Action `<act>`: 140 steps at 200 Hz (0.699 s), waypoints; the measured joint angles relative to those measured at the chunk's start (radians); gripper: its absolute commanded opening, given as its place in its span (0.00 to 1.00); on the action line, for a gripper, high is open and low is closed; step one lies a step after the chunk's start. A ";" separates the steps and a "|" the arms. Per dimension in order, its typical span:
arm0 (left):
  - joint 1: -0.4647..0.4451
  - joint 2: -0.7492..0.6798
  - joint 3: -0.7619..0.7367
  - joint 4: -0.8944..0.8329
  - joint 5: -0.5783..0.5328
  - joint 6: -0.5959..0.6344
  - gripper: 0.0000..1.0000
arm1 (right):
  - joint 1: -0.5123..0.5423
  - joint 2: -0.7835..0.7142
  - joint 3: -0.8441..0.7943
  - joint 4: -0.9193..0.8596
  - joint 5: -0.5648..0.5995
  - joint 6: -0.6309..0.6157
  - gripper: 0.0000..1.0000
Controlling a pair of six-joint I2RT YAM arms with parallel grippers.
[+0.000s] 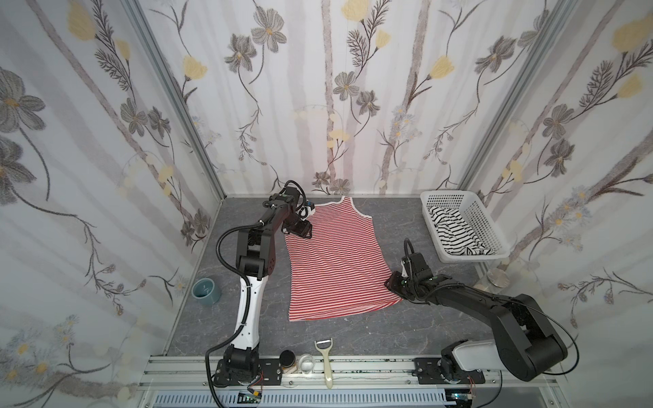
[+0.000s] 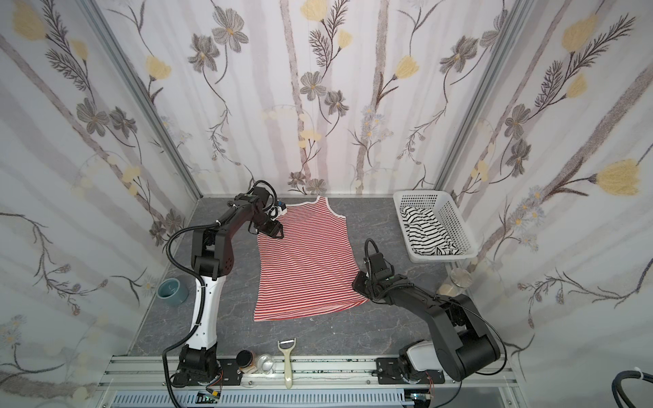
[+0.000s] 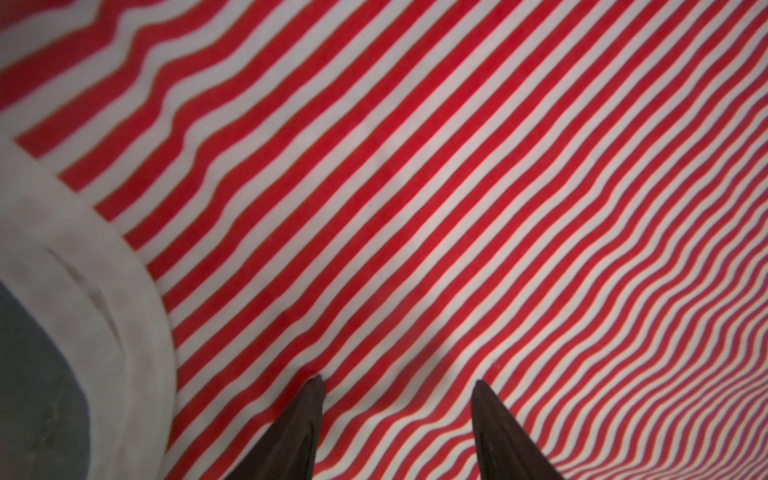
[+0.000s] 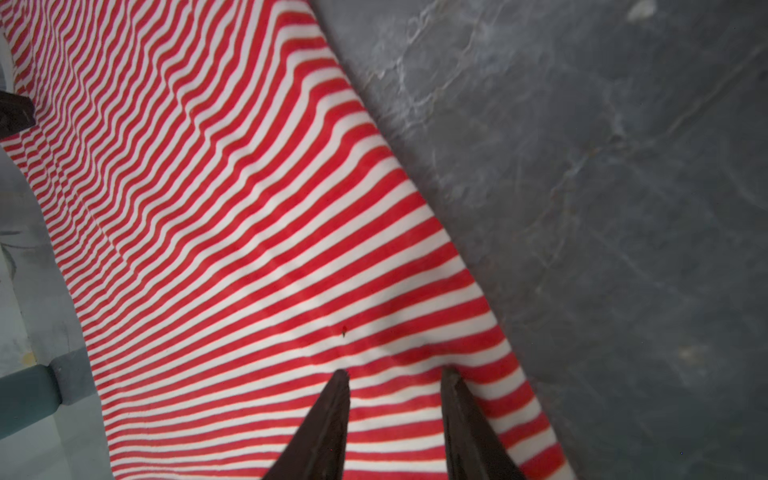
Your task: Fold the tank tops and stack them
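The soft red-and-white striped tank top (image 1: pixel 335 258) lies spread flat mid-frame on the grey marbled desk (image 1: pixel 371 328). The left end effector (image 3: pixel 399 380) is at its upper-left armhole, standing apart (cloth lying flat beneath). The right end effector (image 4: pixel 395 372) is on the lower-right hem corner, also apart. The black-striped white tank top (image 1: pixel 456 229) lies crumpled in the white perforated plastic basket (image 1: pixel 484 219), upper right.
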 measured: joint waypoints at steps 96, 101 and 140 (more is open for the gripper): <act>-0.018 -0.272 -0.430 0.086 -0.006 -0.080 0.63 | -0.130 0.334 0.382 -0.060 0.006 -0.171 0.39; -0.019 -0.285 -0.436 0.087 -0.011 -0.085 0.63 | -0.132 0.327 0.389 -0.075 0.014 -0.176 0.39; -0.024 -0.330 -0.382 0.104 -0.027 -0.117 0.65 | -0.127 0.171 0.422 -0.166 0.076 -0.216 0.41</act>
